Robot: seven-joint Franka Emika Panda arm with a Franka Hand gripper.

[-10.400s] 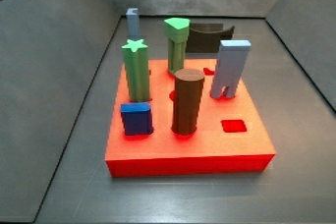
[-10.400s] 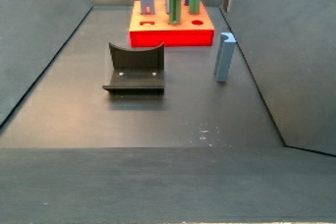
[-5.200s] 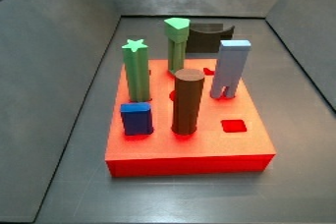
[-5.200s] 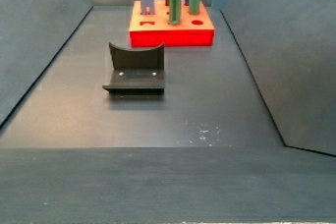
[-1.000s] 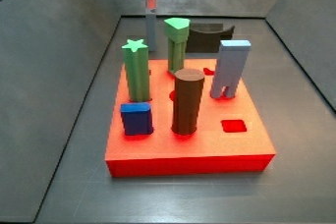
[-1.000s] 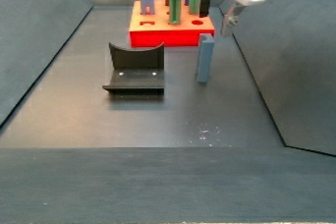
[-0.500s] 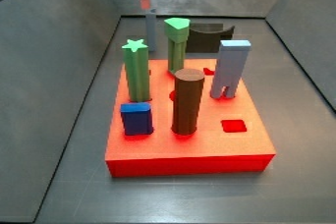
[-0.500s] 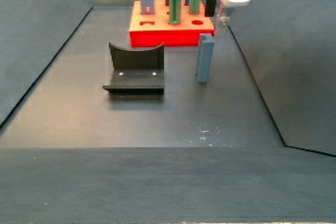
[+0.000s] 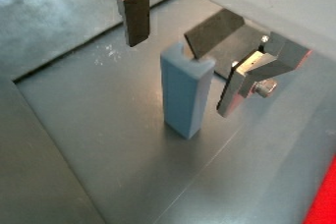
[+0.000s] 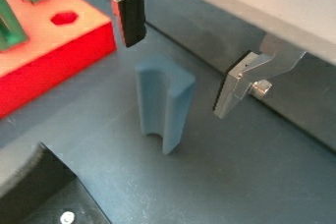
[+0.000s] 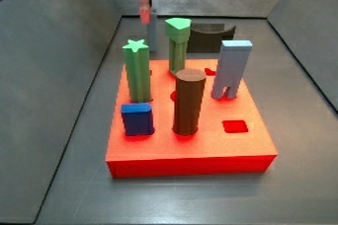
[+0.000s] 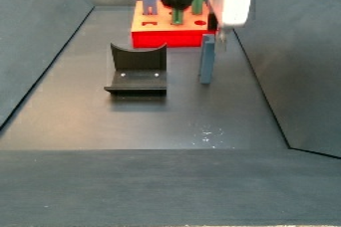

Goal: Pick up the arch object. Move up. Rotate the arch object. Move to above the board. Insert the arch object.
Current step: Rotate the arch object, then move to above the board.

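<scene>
The gripper [image 10: 178, 63] hangs over the dark floor [image 12: 160, 121] with its two fingers spread wide apart, gripping nothing. Between them, touching neither, stands the arch object [image 10: 163, 107], a tall pale blue block, upright on the floor. In both wrist views one finger [image 9: 133, 16] sits on one side of the block's top and the silver finger [image 9: 242, 83] on the opposite side, with clear gaps to the block. In a side view the arch object [image 12: 208, 60] stands just beside the near right corner of the red board [image 12: 173, 32], apart from it, with the gripper's blurred body above.

The board [image 11: 199, 140] carries a green star post [image 11: 136, 71], a green post [image 11: 177, 44], a dark brown cylinder [image 11: 189, 102], a blue cube [image 11: 136, 119] and a pale blue arch block [image 11: 232, 69]. The fixture [image 12: 136, 69] stands on the floor, left of the arch object.
</scene>
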